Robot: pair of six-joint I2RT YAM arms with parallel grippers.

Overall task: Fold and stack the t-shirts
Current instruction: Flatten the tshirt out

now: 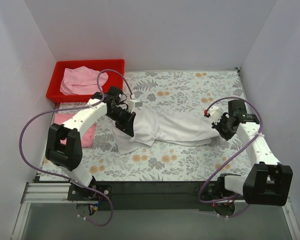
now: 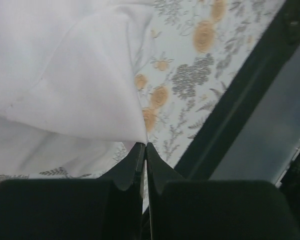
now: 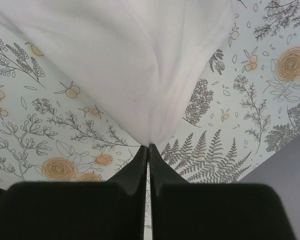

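Observation:
A white t-shirt (image 1: 162,127) lies stretched across the middle of the floral table, bunched lengthwise. My left gripper (image 1: 128,121) is shut on its left end, where a corner of white cloth (image 2: 90,85) runs into the closed tips (image 2: 144,146). My right gripper (image 1: 221,127) is shut on the right end; the white fabric (image 3: 140,65) gathers to a point at the closed tips (image 3: 149,146). A folded pink t-shirt (image 1: 75,127) lies at the table's left edge, partly under the left arm. Another pink shirt (image 1: 82,80) sits crumpled in the red bin (image 1: 119,65).
The red bin stands at the back left corner. White walls close in the table on three sides. A black rail (image 1: 155,187) runs along the near edge between the arm bases. The floral tablecloth (image 1: 185,90) shows behind and in front of the white shirt.

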